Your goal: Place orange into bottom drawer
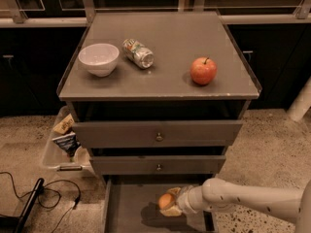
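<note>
The orange (164,201) is small and round and sits between the fingers of my gripper (169,203). The gripper reaches in from the lower right on a white arm and is shut on the orange. It holds the fruit just above the floor of the bottom drawer (127,208), a shallow grey tray pulled out at the foot of the cabinet. A dark shadow lies on the drawer floor under the fruit.
On the cabinet top (165,38) stand a white bowl (98,58), a can on its side (138,53) and a red apple (203,71). Two upper drawers with brass knobs (159,137) are above. A clear bin with snack packs (63,140) and a black cable (53,193) lie on the floor at left.
</note>
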Robot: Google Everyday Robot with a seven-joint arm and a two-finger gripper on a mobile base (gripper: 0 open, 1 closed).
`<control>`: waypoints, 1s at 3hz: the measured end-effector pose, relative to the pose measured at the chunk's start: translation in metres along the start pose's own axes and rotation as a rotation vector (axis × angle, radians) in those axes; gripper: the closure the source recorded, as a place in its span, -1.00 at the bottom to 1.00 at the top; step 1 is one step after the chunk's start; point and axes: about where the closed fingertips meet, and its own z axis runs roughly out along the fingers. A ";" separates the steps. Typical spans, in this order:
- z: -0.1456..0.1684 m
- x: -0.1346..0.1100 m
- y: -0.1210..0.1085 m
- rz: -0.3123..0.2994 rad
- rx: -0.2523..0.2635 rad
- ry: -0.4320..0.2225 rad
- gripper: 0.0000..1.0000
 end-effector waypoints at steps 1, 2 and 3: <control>0.000 0.000 0.000 0.000 0.000 0.000 1.00; 0.016 0.013 -0.009 0.012 0.017 0.015 1.00; 0.037 0.036 -0.033 -0.024 0.088 0.019 1.00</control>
